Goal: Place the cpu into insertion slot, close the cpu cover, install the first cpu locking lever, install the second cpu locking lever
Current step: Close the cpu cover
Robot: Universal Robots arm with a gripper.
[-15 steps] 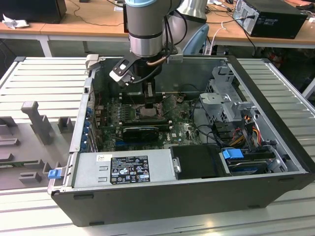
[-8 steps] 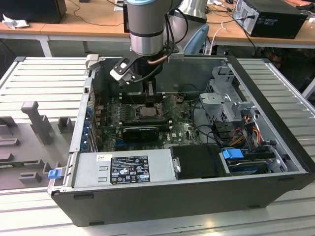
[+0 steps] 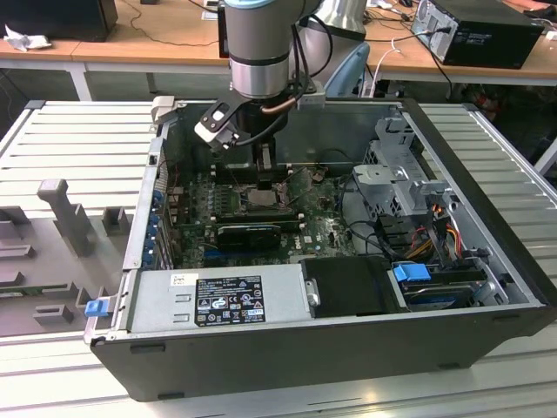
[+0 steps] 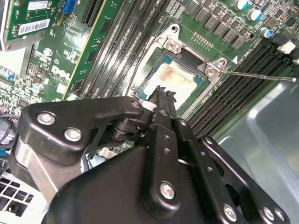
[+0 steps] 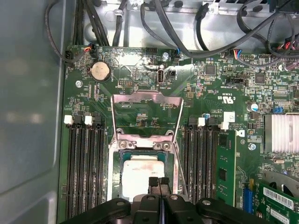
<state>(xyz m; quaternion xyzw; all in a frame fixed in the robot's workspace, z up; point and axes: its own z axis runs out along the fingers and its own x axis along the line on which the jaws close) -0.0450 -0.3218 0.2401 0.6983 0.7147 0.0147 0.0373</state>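
The slatted metal table (image 3: 78,131) carries a desktop computer case (image 3: 287,348) lying on its side with the panel off. That leaves the green motherboard (image 3: 322,231) facing up, so the arm (image 3: 257,43) can come at it from straight above. Taking the case as a dial in the exterior view, the power supply (image 3: 218,300) lies along six o'clock and the drive cage (image 3: 400,174) sits near two. The arm drops in at about eleven o'clock, over the socket area.

In the first wrist view the cpu cover (image 5: 147,97) stands swung back on its hinge, clear of the insertion slot (image 5: 114,148). Its central window shows bare board behind it, and the socket is open to access. The cpu (image 5: 140,175) lies flat inside the slot's silvery rim, tan-stained metal face up, and looks seated and square to the frame.

The gripper (image 5: 159,183) hangs directly over the chip's near edge with its two black fingers pressed together and nothing pinched between them. With the chip in the socket and the fingers bare, I judge the placing done. In the second wrist view the fingertips (image 4: 161,95) hover at the cpu's edge; whether they touch it I cannot tell. A thin locking lever (image 4: 257,75) juts out sideways from the slot's corner, unlatched, so the cover is free to swing.
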